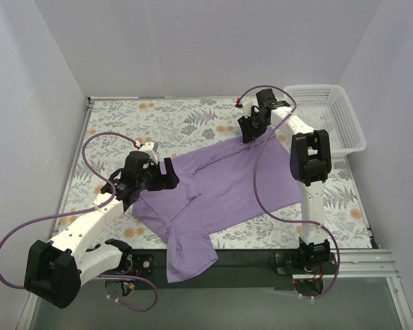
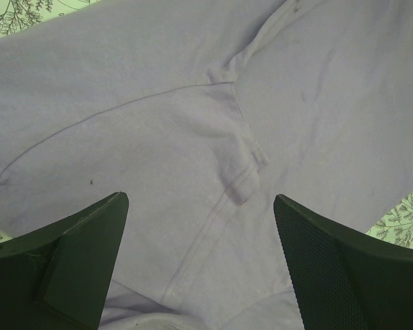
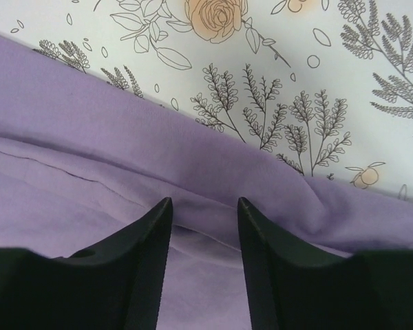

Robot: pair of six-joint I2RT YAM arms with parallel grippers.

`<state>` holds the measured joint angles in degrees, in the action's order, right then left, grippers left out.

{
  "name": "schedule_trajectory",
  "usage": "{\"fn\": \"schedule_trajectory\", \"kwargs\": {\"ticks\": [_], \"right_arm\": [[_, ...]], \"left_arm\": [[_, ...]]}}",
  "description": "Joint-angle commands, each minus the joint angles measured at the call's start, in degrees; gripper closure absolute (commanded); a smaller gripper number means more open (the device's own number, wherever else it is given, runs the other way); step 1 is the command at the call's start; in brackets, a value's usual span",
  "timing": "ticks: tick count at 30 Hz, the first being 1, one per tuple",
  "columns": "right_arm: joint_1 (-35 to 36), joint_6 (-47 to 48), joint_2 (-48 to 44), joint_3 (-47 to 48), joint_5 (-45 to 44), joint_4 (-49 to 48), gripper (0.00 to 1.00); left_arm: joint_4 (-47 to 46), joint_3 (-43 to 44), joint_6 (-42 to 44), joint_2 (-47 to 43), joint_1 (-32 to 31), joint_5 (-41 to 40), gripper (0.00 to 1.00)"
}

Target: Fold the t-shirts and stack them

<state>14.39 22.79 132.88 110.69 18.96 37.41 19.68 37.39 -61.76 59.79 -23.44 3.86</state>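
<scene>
1. We see the lavender t-shirt (image 1: 220,185) lying spread but rumpled across the middle of the floral table (image 1: 179,120); one end of it hangs over the table's near edge, between the two arm bases.
2. The left gripper (image 1: 168,173) hovers over the shirt's left side; in the left wrist view the left gripper (image 2: 199,203) is wide open, with nothing between its fingers (image 2: 76,254) – only the t-shirt (image 2: 193,137), with its seams and a small crumpled fold, lies below.
3. The right gripper (image 1: 251,130) is at the shirt's far edge; in the right wrist view the right gripper (image 3: 205,206) has its fingers (image 3: 148,240) partway apart, their tips down at a raised fold in the t-shirt (image 3: 89,151), a little in from where its edge meets the printed surface.
4. The cloth puckers around those tips – we cannot tell whether they pinch it or only press on it.
5. A white lattice basket (image 1: 315,88) stands at the far right corner, apart from the shirt.
</scene>
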Motion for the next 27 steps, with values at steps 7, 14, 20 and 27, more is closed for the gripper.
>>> {"fn": "schedule_trajectory", "kwargs": {"ticks": [7,14,20,27], "right_arm": [[-0.1,1.1,-5.5,-2.5,-1.9,-1.7,0.41],[-0.5,1.5,-6.2,-5.5,-2.4,-2.2,0.45],[-1.1,2.1,-8.6,-8.3,-1.3,-2.2,0.52],[-1.6,3.1,-11.9,-12.1,-1.5,-2.3,0.54]], "left_arm": [[-0.5,0.5,0.5,0.0,0.1,-0.1,0.14],[-0.5,0.5,0.5,-0.1,0.0,-0.1,0.14],[-0.5,0.6,0.6,-0.1,0.0,-0.1,0.14],[-0.5,0.6,0.6,0.0,0.1,0.0,0.14]]}}
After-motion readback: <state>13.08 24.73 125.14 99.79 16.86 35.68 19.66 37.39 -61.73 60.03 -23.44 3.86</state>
